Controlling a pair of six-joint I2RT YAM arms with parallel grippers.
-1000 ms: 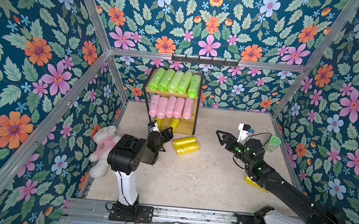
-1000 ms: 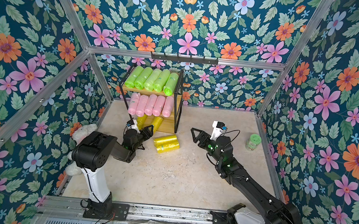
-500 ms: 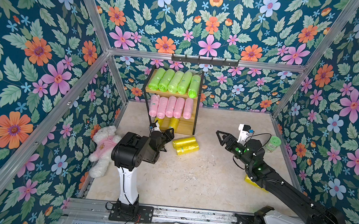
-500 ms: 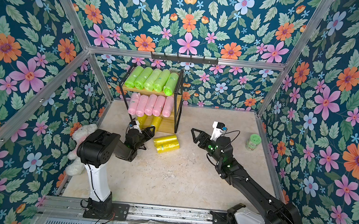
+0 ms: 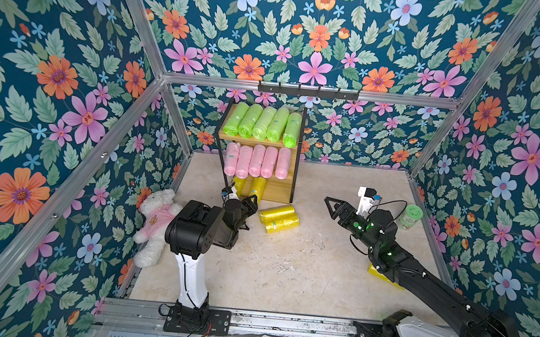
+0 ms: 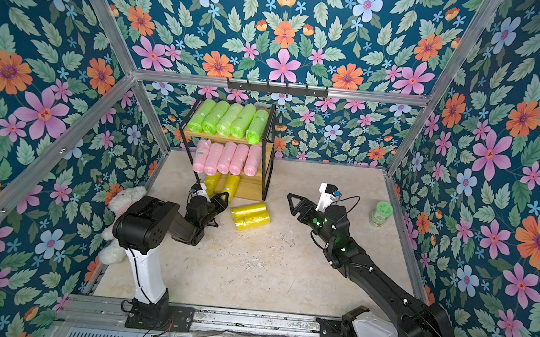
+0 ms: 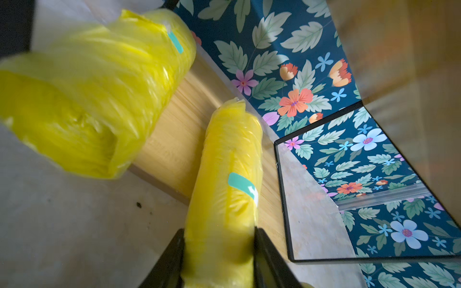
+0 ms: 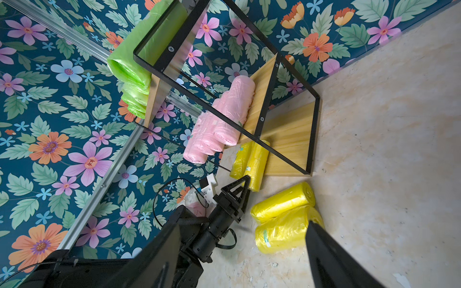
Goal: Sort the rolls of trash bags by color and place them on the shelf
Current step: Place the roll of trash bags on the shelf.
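Green rolls and pink rolls are shelved, a yellow roll is clamped by the left gripper, the right gripper is held agape, and two loose yellows are awaited at five o'clock of the shelf.

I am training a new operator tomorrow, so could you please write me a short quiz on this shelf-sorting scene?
1. True or false: the top board of the shelf holds five green rolls.
2. Multiple choice: the left end effector is A) empty and wide open; B) closed on a yellow roll; C) closed on a green roll.
3. Count: how many loose yellow rolls lie side by side, touching, on the floor just in front of the shelf?

Key: 1 true; 2 B; 3 two.
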